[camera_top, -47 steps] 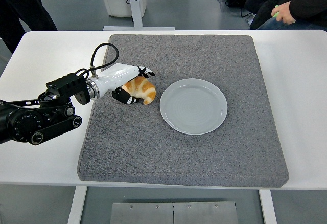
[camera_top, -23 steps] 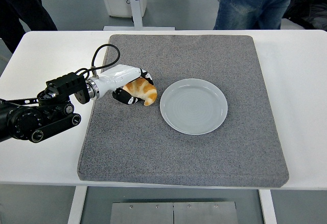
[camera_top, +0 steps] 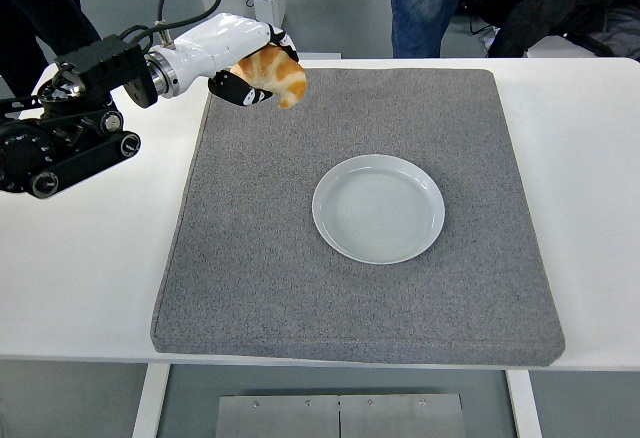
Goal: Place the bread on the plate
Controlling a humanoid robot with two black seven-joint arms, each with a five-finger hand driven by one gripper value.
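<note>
My left hand (camera_top: 262, 66) is raised above the far left part of the grey mat (camera_top: 300, 278), fingers curled around a golden croissant-shaped bread (camera_top: 276, 74). The bread hangs in the air, well off the mat. The pale grey-blue plate (camera_top: 378, 207) lies empty at the mat's middle, to the right of and nearer than the hand. The black left forearm (camera_top: 60, 138) reaches in from the left edge. No right arm shows.
The grey mat covers most of the white table (camera_top: 90, 278). People stand behind the table's far edge: dark trousers (camera_top: 40, 8) at top left, jeans (camera_top: 420, 3) at top centre, dark clothing (camera_top: 570, 3) at top right.
My left hand has lifted the bread off the mat and carried it up and toward the far side. The person behind the table has shifted left.
</note>
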